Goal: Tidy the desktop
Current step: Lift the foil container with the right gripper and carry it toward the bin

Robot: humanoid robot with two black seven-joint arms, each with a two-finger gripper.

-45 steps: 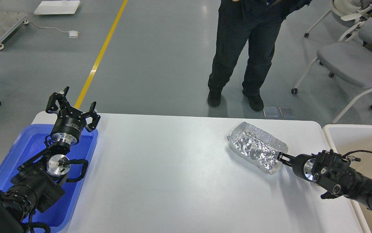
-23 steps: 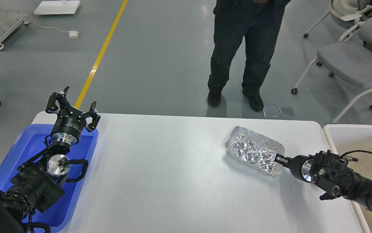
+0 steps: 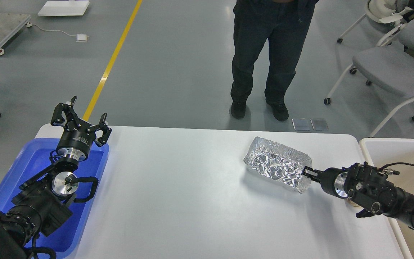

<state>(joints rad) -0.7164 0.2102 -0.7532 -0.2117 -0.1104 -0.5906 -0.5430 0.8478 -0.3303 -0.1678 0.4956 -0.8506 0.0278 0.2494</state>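
The white desktop (image 3: 192, 201) fills the lower view. A crumpled silver foil tray (image 3: 274, 164) is at its right rear, tilted. My right gripper (image 3: 306, 172) comes in from the right and is shut on the foil tray's near right rim. My left gripper (image 3: 80, 117) is open and empty, pointing level over the far end of the blue plastic tray (image 3: 16, 172) at the table's left edge.
A beige-white bin (image 3: 401, 149) stands beside the table's right edge under my right arm. A person (image 3: 264, 54) stands just beyond the far edge. Grey chairs (image 3: 390, 68) are at the back right.
My right gripper has moved left and slightly away from me, taking the foil tray with it. The person has shifted stance. My left arm has not moved.
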